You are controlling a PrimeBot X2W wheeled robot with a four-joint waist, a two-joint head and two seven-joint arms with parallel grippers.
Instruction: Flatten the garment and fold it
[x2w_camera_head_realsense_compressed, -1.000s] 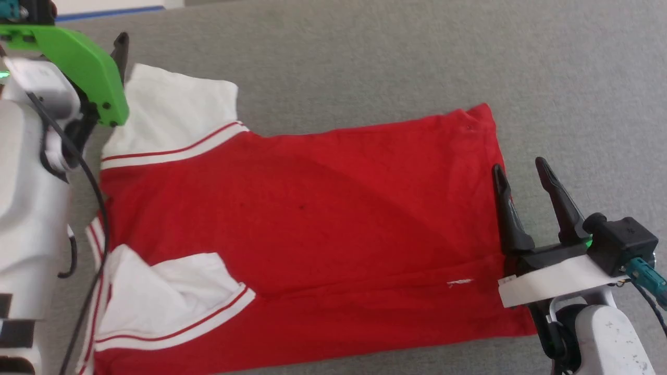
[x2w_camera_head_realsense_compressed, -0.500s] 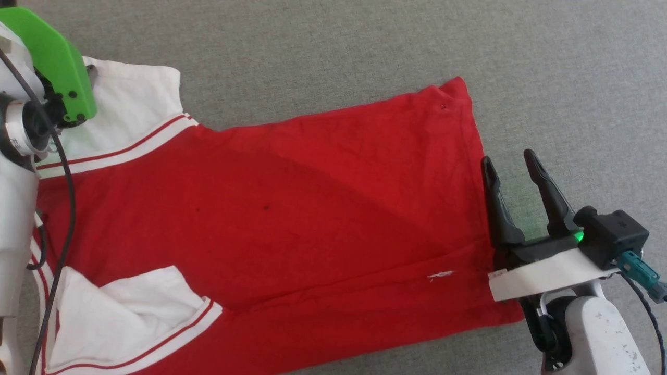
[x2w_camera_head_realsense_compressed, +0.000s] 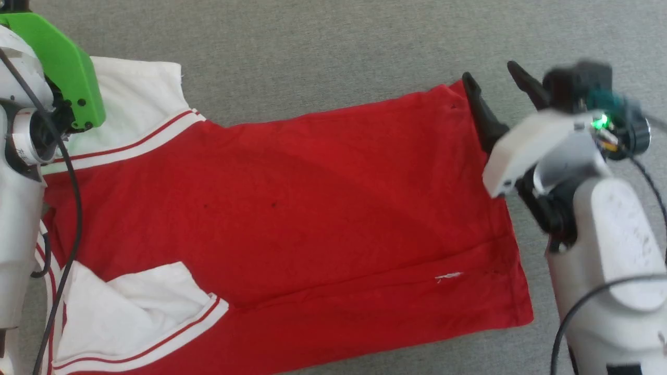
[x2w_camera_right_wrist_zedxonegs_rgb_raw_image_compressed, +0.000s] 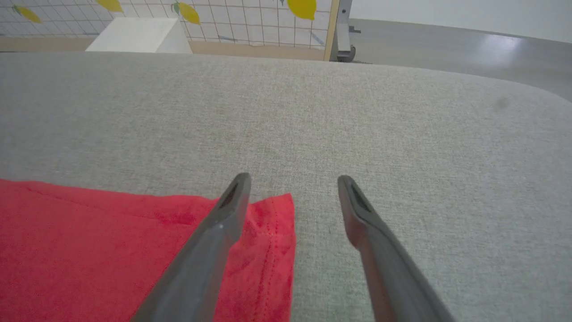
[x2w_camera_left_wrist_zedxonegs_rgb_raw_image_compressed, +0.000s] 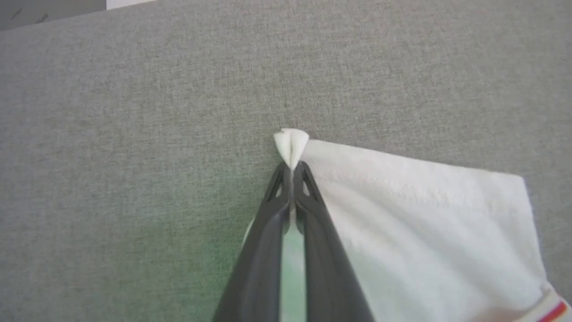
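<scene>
1. Red jersey (x2w_camera_head_realsense_compressed: 323, 198): spread lengthwise on grey upholstered surface (x2w_camera_head_realsense_compressed: 312, 47). Mostly flat, with shallow creases across the body. No print visible on upper face.
2. Near white sleeve (x2w_camera_head_realsense_compressed: 135, 307): folded in over the red cloth, not yet smoothed.
3. Far white sleeve (x2w_camera_head_realsense_compressed: 140, 99): corner pinched between the closed fingers of the left gripper (x2w_camera_left_wrist_zedxonegs_rgb_raw_image_compressed: 291, 169), with a small tuft poking past the tips. Fresh hold, open a second ago.
4. Right gripper (x2w_camera_right_wrist_zedxonegs_rgb_raw_image_compressed: 292, 188): moved from beside the jersey's mid-hem to its far hem corner (x2w_camera_right_wrist_zedxonegs_rgb_raw_image_compressed: 277, 214). Fingers spread, one over the cloth and one past its edge, gripping nothing.
5. Judged: far edge now covered at both ends. Probably set to clamp the hem corner, then to tension or fold. Flattening unfinished, folding not begun.
</scene>
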